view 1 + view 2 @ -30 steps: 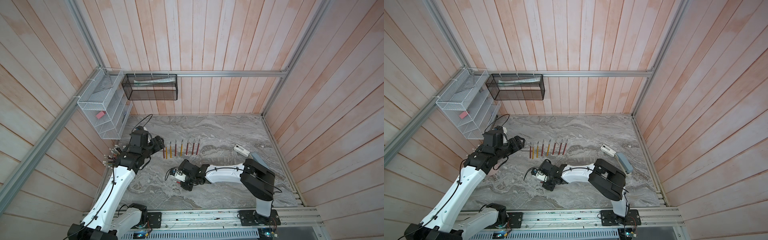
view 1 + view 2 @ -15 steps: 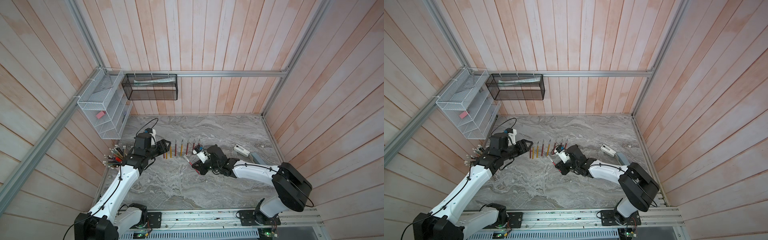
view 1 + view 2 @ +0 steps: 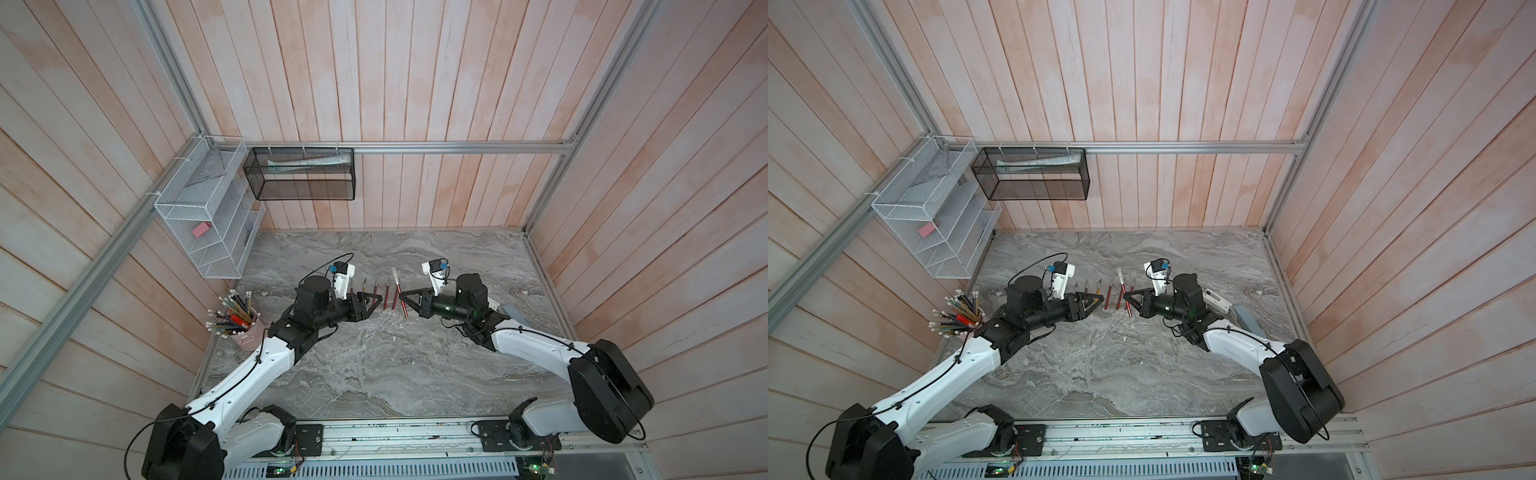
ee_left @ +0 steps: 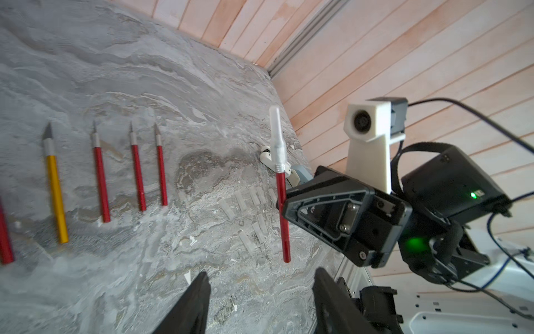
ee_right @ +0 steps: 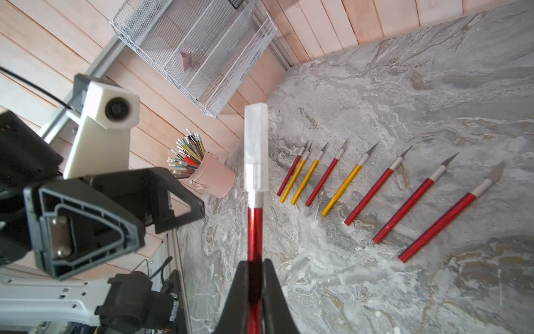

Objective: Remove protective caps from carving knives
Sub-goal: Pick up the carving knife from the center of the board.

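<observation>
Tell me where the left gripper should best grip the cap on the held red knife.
Grip the cap mid-length, clear of the silver collar, across its broad flat faces. Bring the left gripper in sideways to the red knife; the right gripper clamps its handle, leaving the cap free to pull off lengthwise.

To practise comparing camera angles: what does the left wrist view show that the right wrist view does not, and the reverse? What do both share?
Only the left wrist view shows the cluster of loose caps lying on the table. Only the right wrist view shows the pink cup of pencils and the white wire rack. Both show the capped red knife, held in the shut right gripper, and the row of bare knives.
</observation>
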`<state>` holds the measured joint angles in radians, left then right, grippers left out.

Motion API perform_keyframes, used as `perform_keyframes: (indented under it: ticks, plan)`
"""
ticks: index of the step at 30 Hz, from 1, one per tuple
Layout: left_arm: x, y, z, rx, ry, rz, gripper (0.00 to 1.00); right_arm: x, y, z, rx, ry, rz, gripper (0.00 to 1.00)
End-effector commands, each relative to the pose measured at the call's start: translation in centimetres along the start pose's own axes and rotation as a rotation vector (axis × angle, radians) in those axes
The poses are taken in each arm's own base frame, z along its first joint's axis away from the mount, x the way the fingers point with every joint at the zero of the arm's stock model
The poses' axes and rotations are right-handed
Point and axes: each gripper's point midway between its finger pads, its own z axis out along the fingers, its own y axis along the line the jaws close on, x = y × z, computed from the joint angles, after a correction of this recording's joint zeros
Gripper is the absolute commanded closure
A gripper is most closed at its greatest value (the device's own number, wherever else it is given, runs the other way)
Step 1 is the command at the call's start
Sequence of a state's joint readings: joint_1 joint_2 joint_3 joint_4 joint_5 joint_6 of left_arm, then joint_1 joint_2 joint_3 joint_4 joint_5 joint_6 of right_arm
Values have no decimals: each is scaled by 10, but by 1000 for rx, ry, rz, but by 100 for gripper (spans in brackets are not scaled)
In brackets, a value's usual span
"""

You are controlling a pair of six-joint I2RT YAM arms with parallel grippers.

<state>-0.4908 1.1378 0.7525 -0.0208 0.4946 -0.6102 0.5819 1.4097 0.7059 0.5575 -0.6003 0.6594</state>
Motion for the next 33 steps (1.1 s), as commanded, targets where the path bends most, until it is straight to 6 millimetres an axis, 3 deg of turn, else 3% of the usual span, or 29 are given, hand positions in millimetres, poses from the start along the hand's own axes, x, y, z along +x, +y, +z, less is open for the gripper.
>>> perform_keyframes:
  ticks: [1,12,19,26,33]
  plan:
    - [4,-14,14,57,23,36,42,-10,19,-5,-83,-28,48,100]
    - [13,-40,45,81,87,98,48,-8,21,-7,-112,-32,117,100]
    - [15,-37,59,47,109,107,69,-6,26,-9,-149,-35,143,100]
    - [17,-42,64,47,124,124,76,-9,29,-9,-160,-43,144,100]
    - [24,-40,64,34,138,124,76,-19,34,-11,-186,-69,150,100]
